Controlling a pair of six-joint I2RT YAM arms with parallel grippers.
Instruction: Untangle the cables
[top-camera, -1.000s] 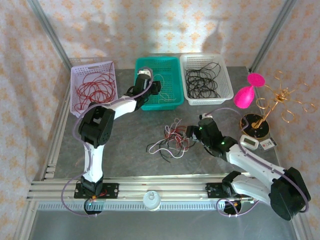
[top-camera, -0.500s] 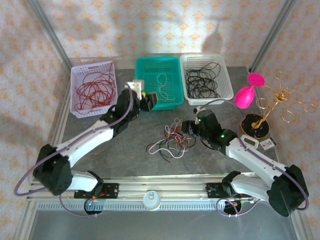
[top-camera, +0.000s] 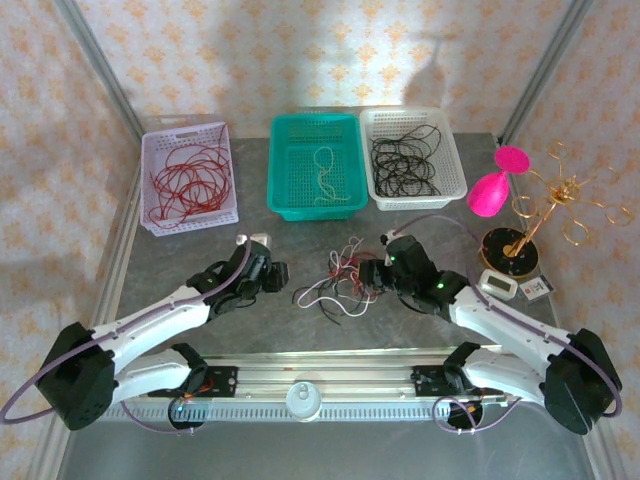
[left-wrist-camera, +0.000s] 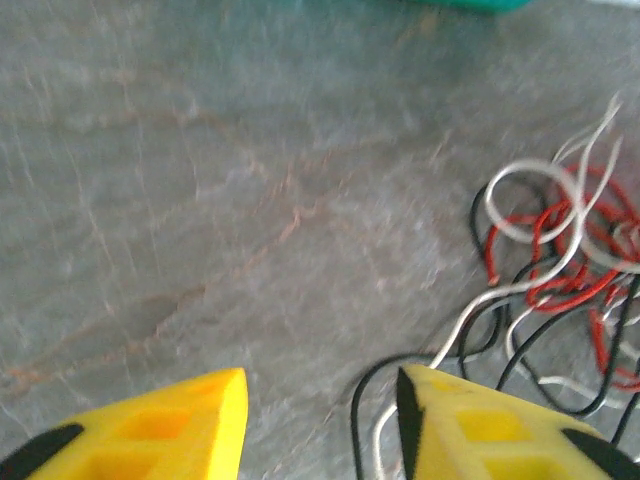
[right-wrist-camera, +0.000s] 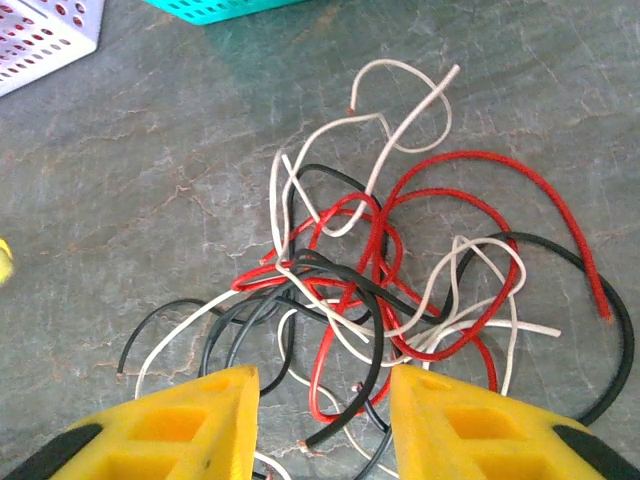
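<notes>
While left hand (left-wrist-camera: 320, 390), right hand (right-wrist-camera: 323, 388) gape, cables (right-wrist-camera: 400, 270) lie knotted: red, black, white.

Overhead view and close wrist views share cables (top-camera: 345, 278).

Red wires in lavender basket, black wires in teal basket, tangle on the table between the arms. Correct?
No: the black wires lie in the white basket; the teal basket holds a white wire. Top external view shows it. The red wires in the lavender basket and tangle on the table stand.
</notes>
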